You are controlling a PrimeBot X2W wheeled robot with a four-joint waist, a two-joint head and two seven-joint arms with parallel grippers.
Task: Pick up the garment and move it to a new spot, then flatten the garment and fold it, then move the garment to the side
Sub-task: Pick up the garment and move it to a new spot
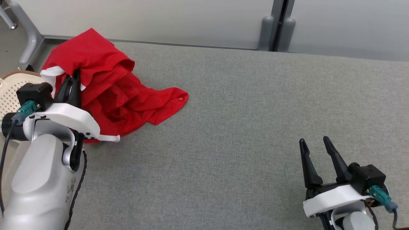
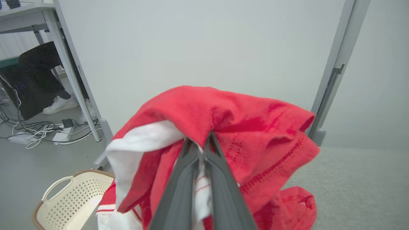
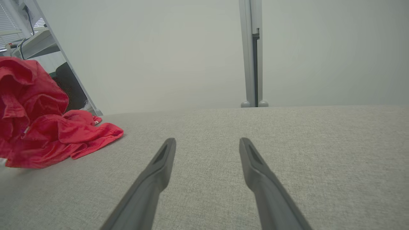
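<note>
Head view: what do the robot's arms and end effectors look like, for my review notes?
The left end effector and right end effector each have two long, tapered dark fingers rising from a white wrist bracket. Each wrist carries a black block with a teal connector; a dark cable trails from the left one. The left forearm is a smooth pale-grey shell with faint dark markings.

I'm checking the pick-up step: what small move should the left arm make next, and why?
Probably raise the left gripper and carry rightward: it is shut on the crumpled red white-trimmed garment, bunched at the left edge of the grey fabric table, with bare surface toward the open right gripper.
</note>
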